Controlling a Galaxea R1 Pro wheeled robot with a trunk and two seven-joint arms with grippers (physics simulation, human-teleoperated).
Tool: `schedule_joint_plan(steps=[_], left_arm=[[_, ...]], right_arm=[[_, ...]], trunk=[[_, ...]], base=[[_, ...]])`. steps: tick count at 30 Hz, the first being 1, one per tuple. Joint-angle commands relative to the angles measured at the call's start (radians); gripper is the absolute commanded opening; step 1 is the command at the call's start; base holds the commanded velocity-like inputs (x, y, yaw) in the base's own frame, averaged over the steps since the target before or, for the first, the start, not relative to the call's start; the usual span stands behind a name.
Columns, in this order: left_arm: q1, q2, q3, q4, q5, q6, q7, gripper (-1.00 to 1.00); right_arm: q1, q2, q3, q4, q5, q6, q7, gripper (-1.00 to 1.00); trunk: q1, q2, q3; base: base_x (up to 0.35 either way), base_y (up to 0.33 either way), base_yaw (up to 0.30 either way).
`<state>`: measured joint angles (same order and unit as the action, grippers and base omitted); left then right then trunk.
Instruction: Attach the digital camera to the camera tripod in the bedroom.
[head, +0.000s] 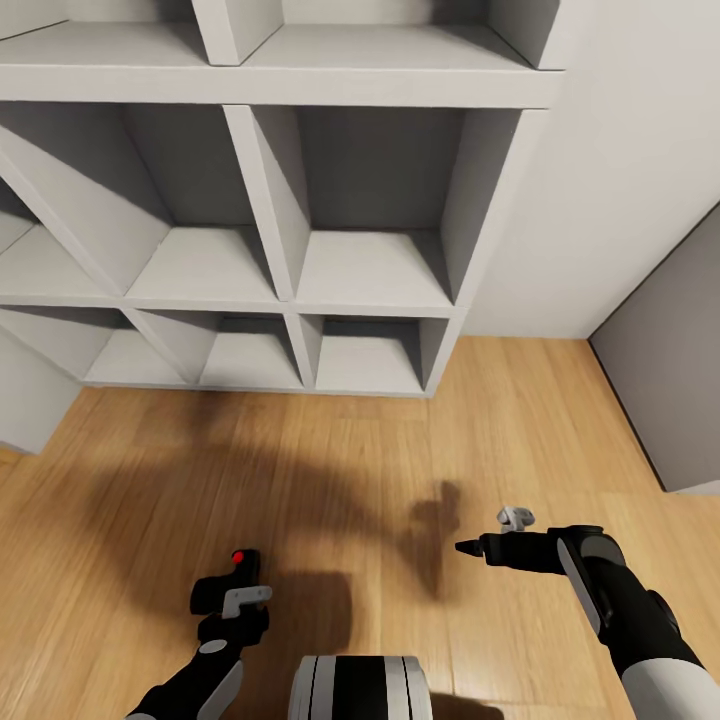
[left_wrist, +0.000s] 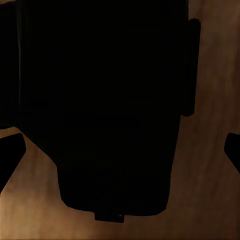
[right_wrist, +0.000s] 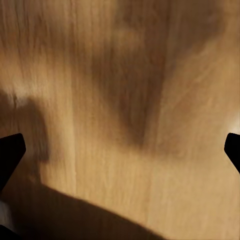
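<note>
Left gripper (head: 232, 590) at 7 o'clock in the head view is clamped on the digital camera (head: 240, 567), red dot up; in the left wrist view the camera (left_wrist: 107, 105) sits dark between the fingertips (left_wrist: 11, 155). Right gripper (head: 466, 547) at 5 o'clock holds nothing, jaws wide apart over the plank floor (head: 330, 470). White cube shelves (head: 290, 230) at 12 o'clock.

Both arms (head: 620, 600) are glossy black with white-grey shell segments; each hand (head: 470, 548) is black with a small grey bracket. A white, black-striped trunk (head: 360, 688).
</note>
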<state>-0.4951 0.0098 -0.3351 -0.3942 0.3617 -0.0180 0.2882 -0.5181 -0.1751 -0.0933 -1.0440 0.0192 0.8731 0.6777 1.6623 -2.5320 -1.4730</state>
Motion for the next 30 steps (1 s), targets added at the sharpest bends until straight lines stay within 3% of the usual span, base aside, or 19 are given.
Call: schedule_joint_plan(steps=[1,20,21,30], left_arm=[[0.000,0.001,-0.009,-0.001,0.009,-0.002,0.006,1.00],[0.000,0.002,-0.009,0.000,0.013,-0.003,0.006,1.00],[0.000,0.002,-0.009,0.000,0.013,-0.003,0.006,-1.00],[0.000,0.002,-0.007,0.000,0.019,-0.002,0.006,-1.00]], right_arm=[[0.000,0.000,-0.002,-0.001,0.002,0.005,0.005,1.00],[0.000,0.000,0.000,0.001,0.002,0.004,0.005,1.00],[0.000,0.000,0.000,0.001,0.002,0.004,0.005,1.00],[0.000,0.000,0.000,0.001,0.002,0.004,0.005,1.00]], trunk=[[0.000,0.000,-0.001],[0.000,0.000,-0.001],[0.000,0.000,-0.001],[0.000,0.000,-0.001]], base=[[0.006,0.000,0.000],[0.001,0.000,0.000],[0.000,0.000,0.000],[0.000,0.000,0.000]])
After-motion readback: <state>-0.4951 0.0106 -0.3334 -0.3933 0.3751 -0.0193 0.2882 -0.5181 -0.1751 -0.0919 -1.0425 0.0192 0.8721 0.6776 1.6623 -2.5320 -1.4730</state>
